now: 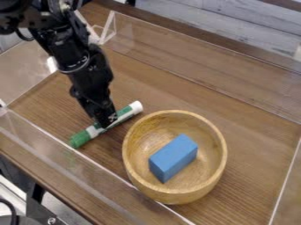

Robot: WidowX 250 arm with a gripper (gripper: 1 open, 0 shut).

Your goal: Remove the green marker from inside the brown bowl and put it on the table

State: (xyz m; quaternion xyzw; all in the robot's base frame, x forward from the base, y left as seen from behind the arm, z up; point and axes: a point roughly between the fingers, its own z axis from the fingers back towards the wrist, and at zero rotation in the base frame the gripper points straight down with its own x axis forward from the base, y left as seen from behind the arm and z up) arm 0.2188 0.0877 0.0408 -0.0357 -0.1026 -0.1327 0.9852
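Arm (65, 48) all black, built of chunky blocky segments with matte and glossy faces. Dark cables loop near upper links. End effector (104, 114) black, narrow, with two short fingers. Markings unreadable.

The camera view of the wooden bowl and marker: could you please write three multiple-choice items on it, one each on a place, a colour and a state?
1. Where does the slim white-barrelled green marker lie?
A. In the round light-brown wooden bowl
B. On the dark wood-grain table, beside the bowl
C. On top of the clear acrylic wall

2. What colour is the rectangular block inside the bowl?
A. Blue
B. Red
C. Yellow

3. How does the black gripper stand?
A. Shut on the block
B. Raised high with the marker in it
C. Down at the marker, jaws parted

Answers:
1 B, the marker lies flat on the tabletop just outside the bowl's rim.
2 A, the block shows plainly blue against the pale wood.
3 C, the fingertips sit low astride the marker's barrel and look loosened from it.
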